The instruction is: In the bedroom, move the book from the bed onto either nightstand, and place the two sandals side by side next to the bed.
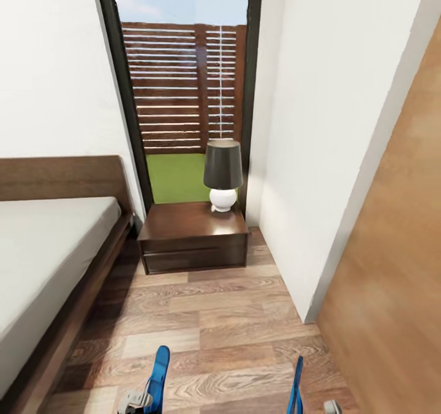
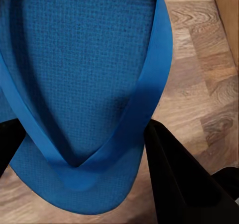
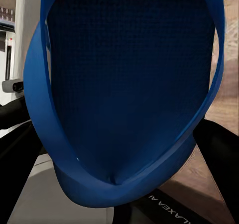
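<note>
Blue sandals, two: left sandal clamped between my left gripper's fingers, right sandal likewise in my right gripper. Both are carried above the plank floor. Bed at left, nightstand ahead. Step, as I judge: carrying. Next: lower both beside the bed, parallel.
</note>
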`<state>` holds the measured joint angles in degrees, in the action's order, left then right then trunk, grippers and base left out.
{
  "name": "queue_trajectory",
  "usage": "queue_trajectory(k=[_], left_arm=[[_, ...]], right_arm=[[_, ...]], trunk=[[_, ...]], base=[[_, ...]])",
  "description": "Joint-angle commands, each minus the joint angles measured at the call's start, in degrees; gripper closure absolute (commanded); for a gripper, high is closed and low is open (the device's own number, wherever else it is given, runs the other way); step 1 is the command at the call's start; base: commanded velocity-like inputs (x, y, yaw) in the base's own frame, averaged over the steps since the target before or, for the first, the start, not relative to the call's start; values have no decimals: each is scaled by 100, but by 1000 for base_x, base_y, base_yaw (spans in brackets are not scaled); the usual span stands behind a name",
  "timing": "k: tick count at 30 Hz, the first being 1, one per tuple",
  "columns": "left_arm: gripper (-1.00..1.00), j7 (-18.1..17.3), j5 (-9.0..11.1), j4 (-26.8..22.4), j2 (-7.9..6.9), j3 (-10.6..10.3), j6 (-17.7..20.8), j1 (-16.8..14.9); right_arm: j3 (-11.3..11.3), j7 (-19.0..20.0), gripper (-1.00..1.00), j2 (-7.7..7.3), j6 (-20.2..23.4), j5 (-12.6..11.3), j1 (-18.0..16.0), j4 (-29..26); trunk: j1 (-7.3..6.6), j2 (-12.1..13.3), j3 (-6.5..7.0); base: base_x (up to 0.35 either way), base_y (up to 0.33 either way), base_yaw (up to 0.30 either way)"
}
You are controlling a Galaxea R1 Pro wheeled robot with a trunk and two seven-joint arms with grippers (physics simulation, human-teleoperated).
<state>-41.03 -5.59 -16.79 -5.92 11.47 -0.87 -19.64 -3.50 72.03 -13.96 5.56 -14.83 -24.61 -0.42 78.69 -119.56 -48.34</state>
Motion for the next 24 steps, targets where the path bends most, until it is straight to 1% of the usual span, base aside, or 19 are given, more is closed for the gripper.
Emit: queue_trajectory(k=[1, 4, 7, 24], left_arm=[[100, -37, -65, 0, 3, 49, -19, -5], [100, -37, -65, 0, 3, 49, -18, -5], [100, -37, -65, 0, 3, 49, -19, -5], [100, -37, -65, 0, 12, 49, -20, -5]], right_arm=[[-45, 22, 100, -1, 60, 7, -1, -2], [-45, 22, 100, -1, 60, 7, 0, -2], [-45, 22, 100, -1, 60, 7, -2, -2], [-45, 22, 100, -3, 60, 7, 0, -2]], trunk=[[2, -2, -5], [2, -2, -5], [2, -2, -5], [2, -2, -5]], base=[[327, 0, 210], [327, 0, 248], [327, 0, 101], [327, 0, 5]])
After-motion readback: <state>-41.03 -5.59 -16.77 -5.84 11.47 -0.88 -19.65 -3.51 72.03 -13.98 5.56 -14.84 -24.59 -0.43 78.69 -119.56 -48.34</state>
